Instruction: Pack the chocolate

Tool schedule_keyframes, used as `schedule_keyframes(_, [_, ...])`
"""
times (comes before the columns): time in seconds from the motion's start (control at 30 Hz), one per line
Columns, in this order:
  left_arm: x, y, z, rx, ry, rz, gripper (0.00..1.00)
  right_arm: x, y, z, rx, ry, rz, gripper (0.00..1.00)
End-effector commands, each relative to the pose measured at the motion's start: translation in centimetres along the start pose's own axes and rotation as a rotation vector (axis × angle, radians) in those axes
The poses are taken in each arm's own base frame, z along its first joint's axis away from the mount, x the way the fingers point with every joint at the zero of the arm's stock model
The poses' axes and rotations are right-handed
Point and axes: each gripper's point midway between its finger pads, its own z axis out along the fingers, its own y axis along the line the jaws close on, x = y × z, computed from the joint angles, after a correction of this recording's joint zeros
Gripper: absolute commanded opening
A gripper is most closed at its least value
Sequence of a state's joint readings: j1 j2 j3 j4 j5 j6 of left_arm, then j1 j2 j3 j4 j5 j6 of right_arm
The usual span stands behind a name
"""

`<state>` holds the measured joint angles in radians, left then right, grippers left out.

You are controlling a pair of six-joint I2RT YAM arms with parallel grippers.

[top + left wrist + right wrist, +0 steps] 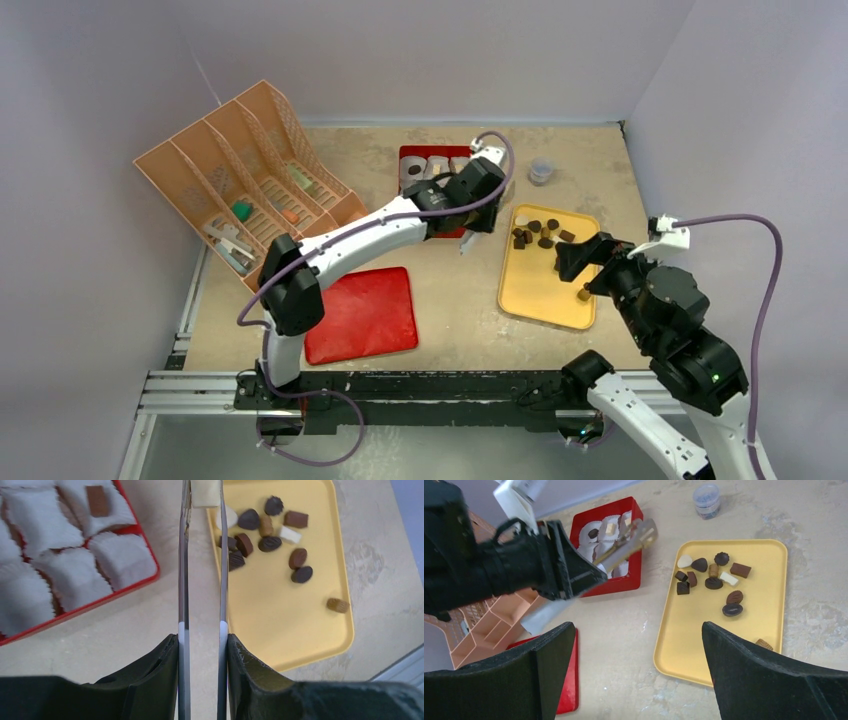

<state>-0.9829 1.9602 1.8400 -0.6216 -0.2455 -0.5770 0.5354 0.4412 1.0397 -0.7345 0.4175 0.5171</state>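
While the left gripper (204,486) reaches to the top centre of its wrist view, its two thin fingers are pressed almost together, pinching a white chocolate piece (205,499) at their tips above the bare counter (165,605). Just left of it in that frame lies a red box (145,575) filled with white paper cups (120,560); a cup at the upper left holds a brown rectangular chocolate (97,501). To the right sits a yellow tray (280,625). The loose chocolates (270,535) cluster in its upper part, mostly dark brown with a couple of white ones. A tan round piece (338,605) lies apart from them, near the tray's right rim.

The right gripper (638,630) is spread wide and holds nothing. Its black fingers fill the lower corners of its wrist view, with the tray's near edge between them. From overhead it hangs above the lower right part of the tray, close to the tan round piece.

In the overhead view, a small clear jar (541,170) stands above the tray, a red lid (360,315) lies flat at lower left of centre, and a peach desk organizer (250,170) fills the upper left.
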Motion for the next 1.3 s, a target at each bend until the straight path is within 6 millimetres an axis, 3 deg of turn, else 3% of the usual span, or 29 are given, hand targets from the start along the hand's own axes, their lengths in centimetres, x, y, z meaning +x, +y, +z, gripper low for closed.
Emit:
schedule_keyframes(0.0, [-5.3, 3.5, -3.6, -0.058, -0.136, -0.108, 0.2, -0.7, 1.3, 0.7, -0.038, -0.013, 0.016, 0.99])
schedule_keyframes(0.27, [-5.0, 10.9, -3.3, -0.239, -0.102, -0.166, 0.2, -1.1, 1.7, 0.8, -0.047, -0.011, -0.008, 0.99])
schedule_keyframes(0.6, [-2.4, 15.3, -0.2, -0.332, -0.006, -0.197, 0.2, -1.5, 1.4, 0.7, -0.03, -0.022, -0.028, 0.99])
schedule_keyframes(1.27, [-1.4, 15.8, 2.3, -0.322, 0.047, -0.197, 0.23, -2.0, 1.1, 0.5, -0.017, -0.029, -0.05, 0.99])
